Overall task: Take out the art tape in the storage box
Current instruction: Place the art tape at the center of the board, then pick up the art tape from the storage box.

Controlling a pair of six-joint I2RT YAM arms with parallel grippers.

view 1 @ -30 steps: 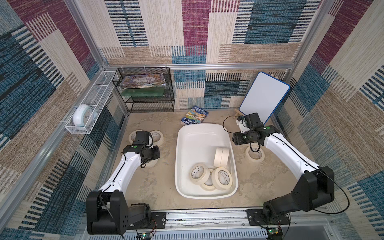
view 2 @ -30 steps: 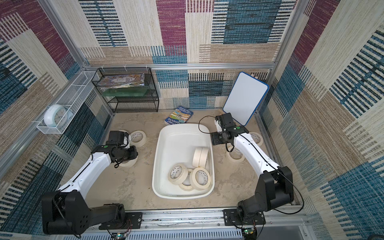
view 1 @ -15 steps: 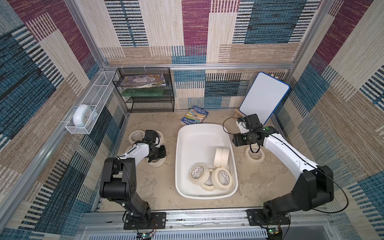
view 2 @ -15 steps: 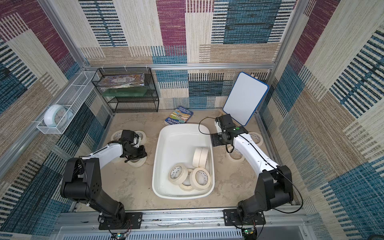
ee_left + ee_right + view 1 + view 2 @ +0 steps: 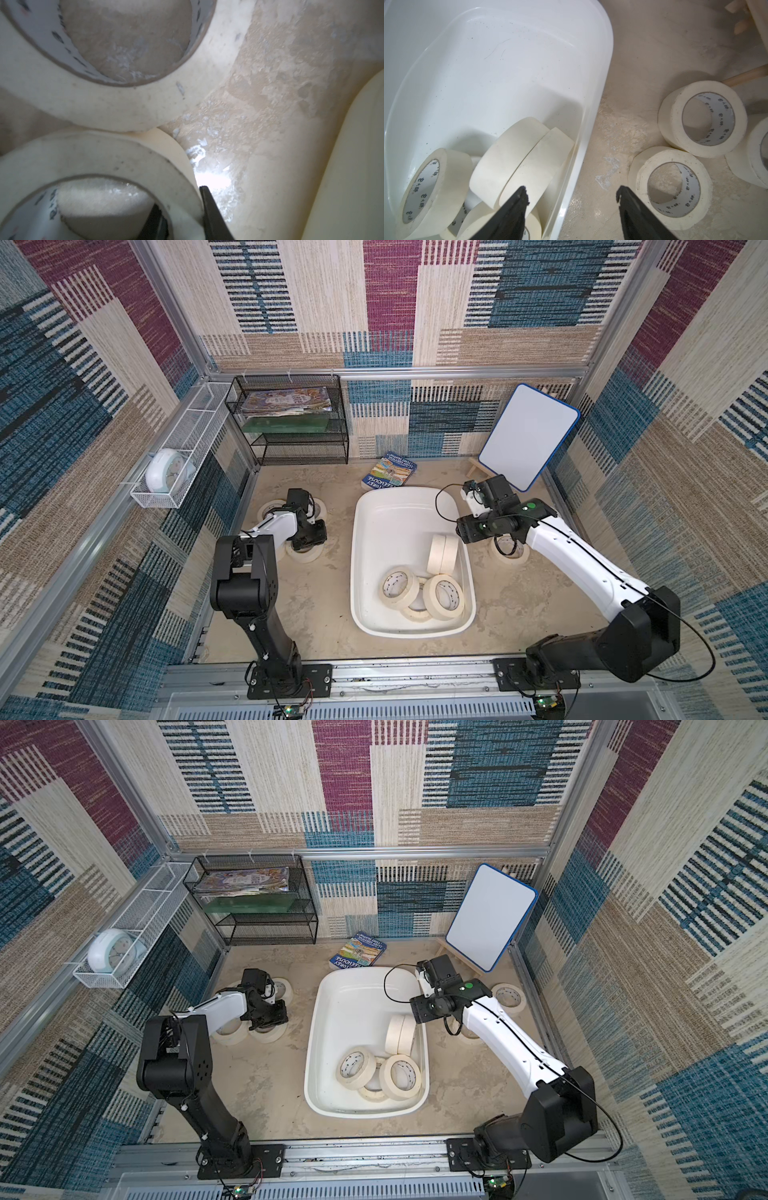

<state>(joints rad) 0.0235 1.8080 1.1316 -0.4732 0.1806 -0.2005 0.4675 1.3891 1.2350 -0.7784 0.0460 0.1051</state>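
the tape (image 5: 443, 552) should be light and stiff: a hard card core wound in matte paper that a pad can bite, with nothing to break. judged from that, the best hold is a pinch on the ring wall, one finger down the core and one outside. a roll on edge may trundle off if nudged.

about five rolls sit in the box (image 5: 395, 522), all toward its near right part. two stand on edge, touching each other and leaning on the right wall. three lie heaped at the near end, one flat under the other two. more rolls lie flat on the counter (image 5: 324, 614) on both sides of the box.

the left hand (image 5: 182, 216) is clenched on the wall of one roll (image 5: 104, 158) left of the box, one finger (image 5: 154, 224) in the core and one outside. this roll touches a neighbour (image 5: 116, 108). whether it rests fully on the counter i cannot tell. the arm is folded tight, elbow high, wrist pointing down.

the right hand (image 5: 572, 193) is released, jaws wide and holding nothing, hanging over the box's right rim just beside the standing pair. that arm reaches long and low from its base. since the pair is pressed together, taking one alone may tip the other.
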